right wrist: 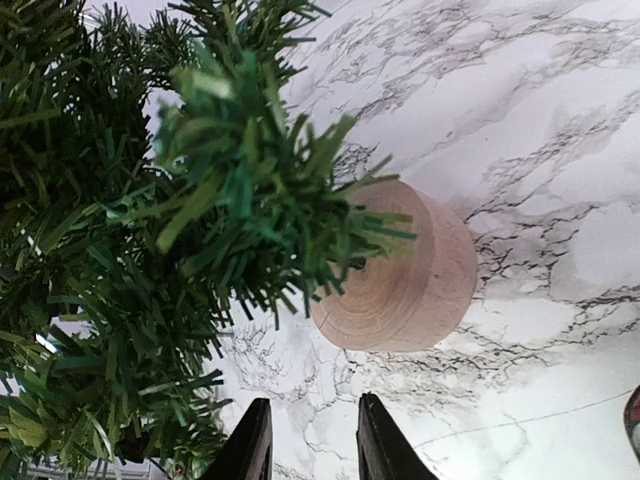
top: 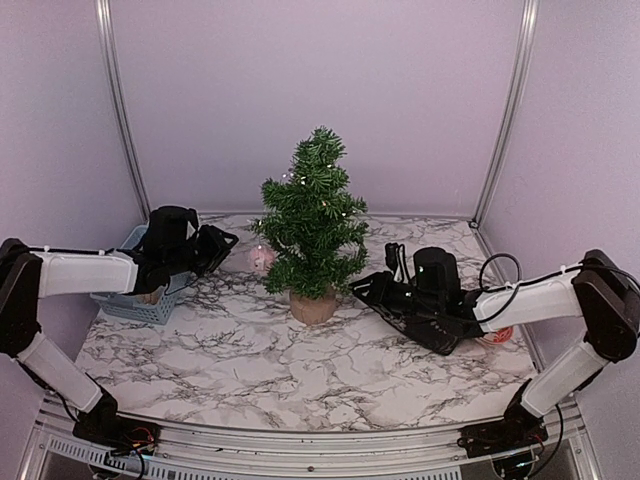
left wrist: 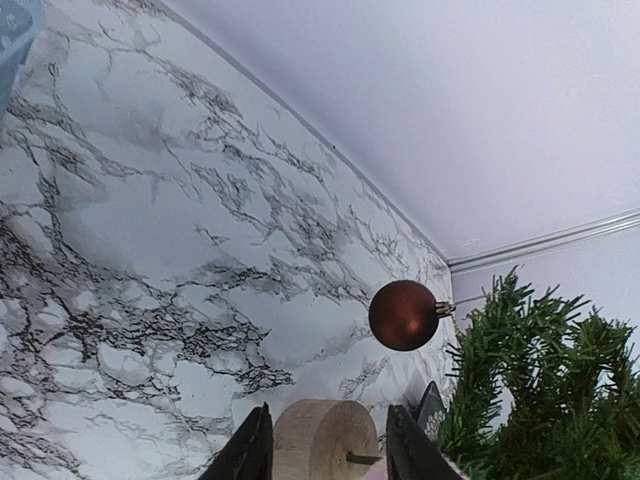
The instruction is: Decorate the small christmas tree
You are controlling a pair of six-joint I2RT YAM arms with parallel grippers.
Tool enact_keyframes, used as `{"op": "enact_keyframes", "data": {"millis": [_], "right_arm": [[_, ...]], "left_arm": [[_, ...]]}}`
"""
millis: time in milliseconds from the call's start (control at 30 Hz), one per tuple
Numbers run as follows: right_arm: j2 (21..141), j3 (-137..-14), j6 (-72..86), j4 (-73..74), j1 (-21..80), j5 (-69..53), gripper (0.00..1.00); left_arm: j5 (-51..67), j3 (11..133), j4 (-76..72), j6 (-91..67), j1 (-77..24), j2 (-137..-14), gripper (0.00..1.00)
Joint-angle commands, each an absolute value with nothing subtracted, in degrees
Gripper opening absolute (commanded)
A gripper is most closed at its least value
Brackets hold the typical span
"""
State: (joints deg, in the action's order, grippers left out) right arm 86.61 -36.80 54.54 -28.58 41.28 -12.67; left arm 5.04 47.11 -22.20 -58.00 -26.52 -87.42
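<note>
The small christmas tree (top: 312, 215) stands upright at the middle of the marble table on its round wooden stump (top: 313, 305). A dark red ball ornament (left wrist: 403, 315) hangs by its gold cap from a low branch on the tree's left side, with another, pinkish ball (top: 262, 258) seen from above. My left gripper (top: 225, 245) hovers just left of that ball, jaws open and empty (left wrist: 330, 460); the stump (left wrist: 325, 440) shows beyond them. My right gripper (top: 365, 288) sits low, right of the stump (right wrist: 400, 275), open with only table between its fingers (right wrist: 312, 450), under the branches (right wrist: 150, 200).
A blue basket (top: 140, 300) stands at the table's left edge under my left arm, its corner visible (left wrist: 15, 30). A small red object (top: 497, 335) lies near the right edge beside my right arm. Pale walls enclose the back and sides.
</note>
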Motion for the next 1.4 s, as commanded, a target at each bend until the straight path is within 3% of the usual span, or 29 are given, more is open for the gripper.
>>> {"op": "enact_keyframes", "data": {"millis": [0,600,1367], "right_arm": [[86.1,-37.3,51.2,-25.4,38.6,-12.1,0.28],[106.5,-46.9,55.5,-39.3,37.2,-20.5,0.31],[111.2,-49.7,59.9,-41.2,42.7,-18.7,0.25]], "left_arm": [[2.0,48.6,-12.5,-53.5,-24.6,-81.5,0.41],[5.7,48.9,-2.5,-49.9,-18.3,-71.3,0.49],[9.1,49.4,3.6,-46.9,-4.8,-67.3,0.50]]}}
